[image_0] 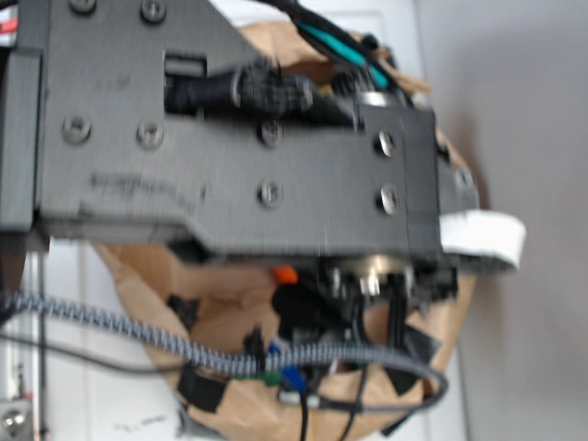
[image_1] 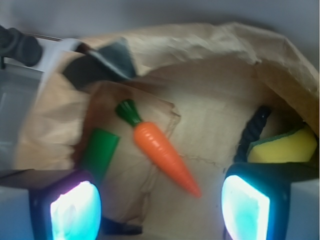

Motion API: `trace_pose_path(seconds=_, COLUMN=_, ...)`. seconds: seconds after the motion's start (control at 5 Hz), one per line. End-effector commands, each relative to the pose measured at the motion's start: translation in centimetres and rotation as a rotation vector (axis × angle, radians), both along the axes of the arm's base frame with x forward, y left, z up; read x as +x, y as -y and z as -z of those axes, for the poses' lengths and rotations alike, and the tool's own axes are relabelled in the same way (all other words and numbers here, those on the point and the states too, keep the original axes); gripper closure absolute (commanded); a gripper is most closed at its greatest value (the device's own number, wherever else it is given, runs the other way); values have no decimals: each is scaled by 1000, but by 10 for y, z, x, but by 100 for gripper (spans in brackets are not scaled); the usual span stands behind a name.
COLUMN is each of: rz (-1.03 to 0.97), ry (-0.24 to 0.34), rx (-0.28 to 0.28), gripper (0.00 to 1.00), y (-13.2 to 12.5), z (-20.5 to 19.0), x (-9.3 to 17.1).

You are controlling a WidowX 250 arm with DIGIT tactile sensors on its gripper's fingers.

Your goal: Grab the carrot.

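The gripper (image_1: 160, 210) hangs open above the carrot (image_1: 162, 152), which lies loose on the brown paper (image_1: 220, 125) between its pads; nothing is grasped yet, so lowering and closing remain

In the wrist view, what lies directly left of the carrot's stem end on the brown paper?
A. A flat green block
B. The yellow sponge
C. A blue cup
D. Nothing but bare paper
A. In the wrist view the flat green block lies just left of the carrot, below its dark green stem, while the yellow sponge sits far to the right, by the right one of the fingers.
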State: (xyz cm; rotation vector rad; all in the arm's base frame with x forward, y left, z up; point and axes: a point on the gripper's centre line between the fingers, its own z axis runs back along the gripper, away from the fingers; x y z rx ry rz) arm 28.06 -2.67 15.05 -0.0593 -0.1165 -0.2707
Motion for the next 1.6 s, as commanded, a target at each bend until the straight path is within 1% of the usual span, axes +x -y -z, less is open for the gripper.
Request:
trace_pose_path(seconds=0.0, rz=56, ry=47, rx=10, gripper=0, y=-8, z=27, x=12)
trace_pose_path(seconds=0.2, rz=141, ry=51, rx=-28, gripper=0, y=-1, z=51, x=11)
trace_pose_path(seconds=0.6, rz=222, ry=72, rx=46, gripper=0, y=22, z=90, x=-7)
trace_pose_path(seconds=0.8, rz=229, ry=78, rx=102, gripper=0, y=37, z=110, x=-12)
trace_pose_path(seconds=1.0, rz=223, ry=88, rx=128, gripper=100, y=43, z=119, x=-14)
trace_pose_path(seconds=1.2, rz=215, ry=87, rx=154, gripper=100, y=48, z=123, x=-12)
trace_pose_path(seconds=1.4, rz=185, ry=89, rx=145, gripper=100, y=49, z=109, x=-11)
